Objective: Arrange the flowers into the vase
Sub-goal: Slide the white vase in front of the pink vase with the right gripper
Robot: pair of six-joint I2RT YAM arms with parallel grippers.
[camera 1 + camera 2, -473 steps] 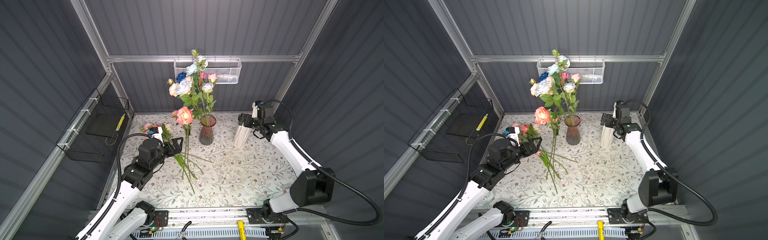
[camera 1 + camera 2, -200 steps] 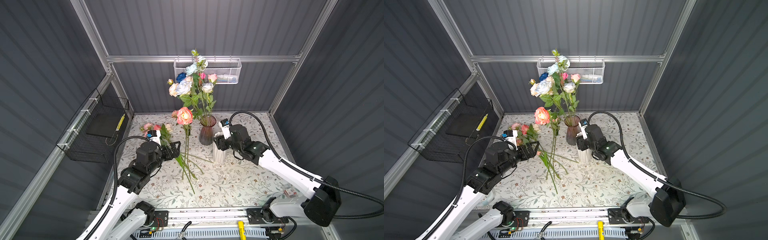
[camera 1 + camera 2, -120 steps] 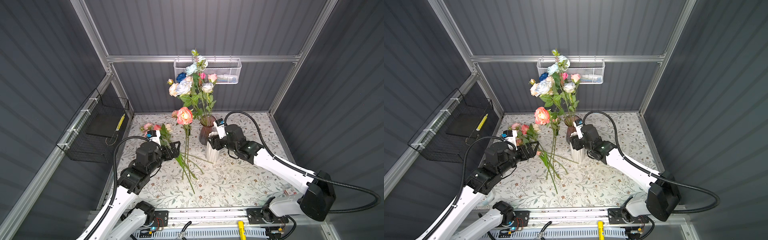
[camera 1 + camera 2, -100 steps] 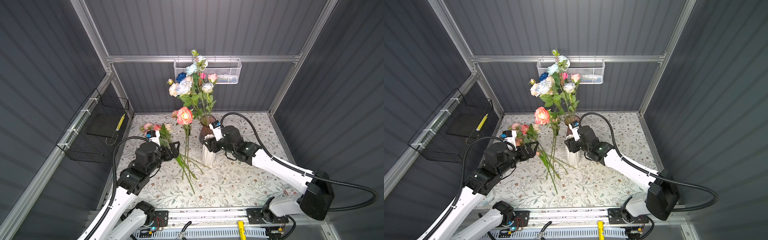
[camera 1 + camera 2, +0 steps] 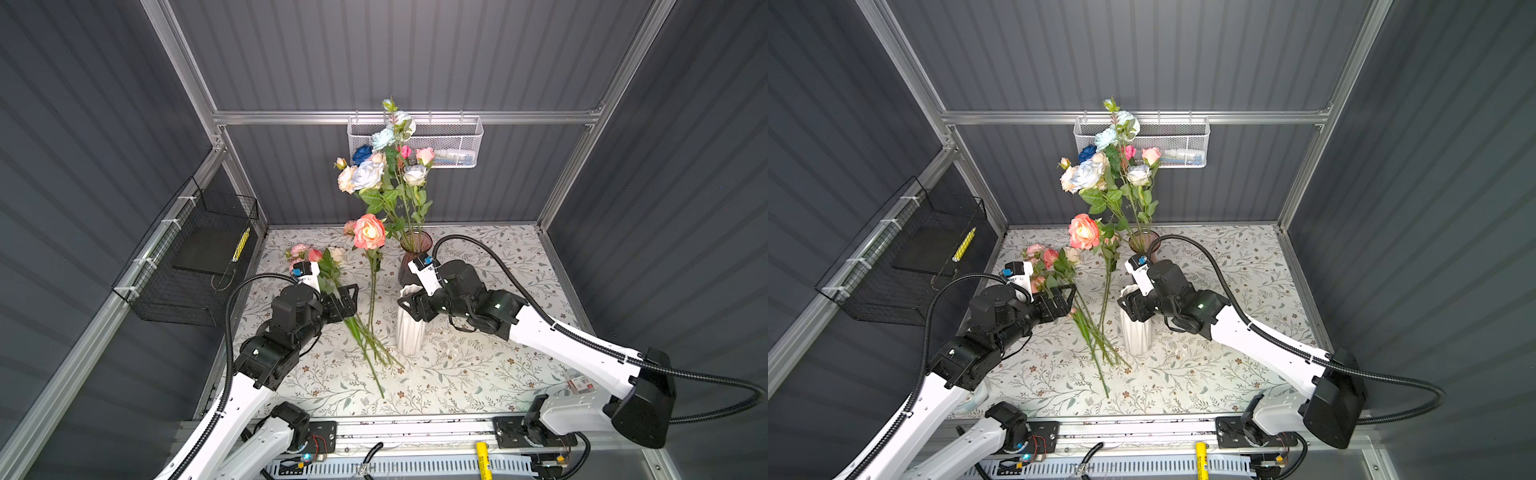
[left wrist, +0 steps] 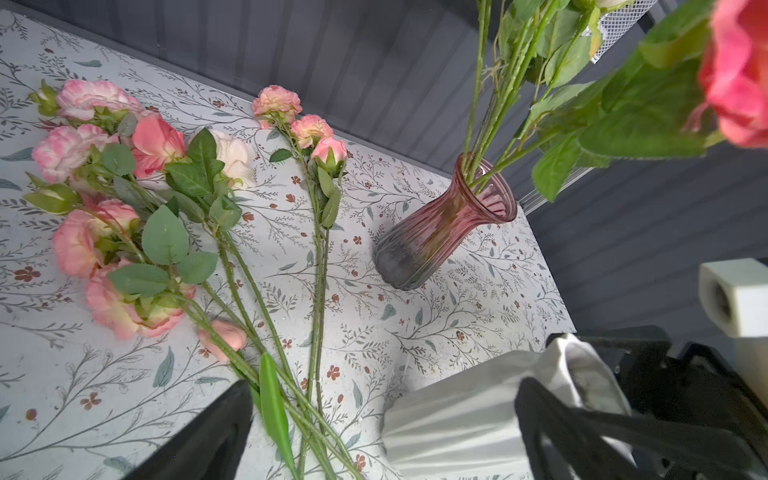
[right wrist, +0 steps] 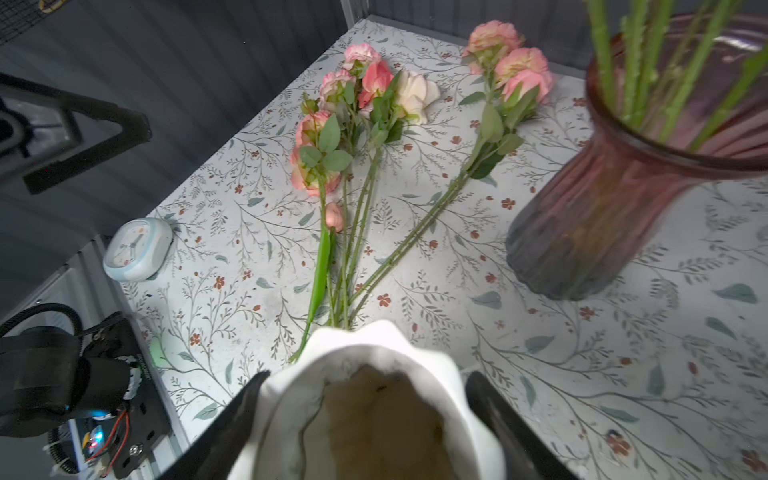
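Left end effector [image 5: 351,301] spread wide, right end effector [image 5: 409,308] clamped

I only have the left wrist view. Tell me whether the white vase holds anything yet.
Observer: The right wrist view looks straight down into the white vase: no stems inside it.
Operator: Name anything on the table that my view misses.
Observer: A small pale clock lies on the table, apart from the loose flowers and off to one side of their stem ends.
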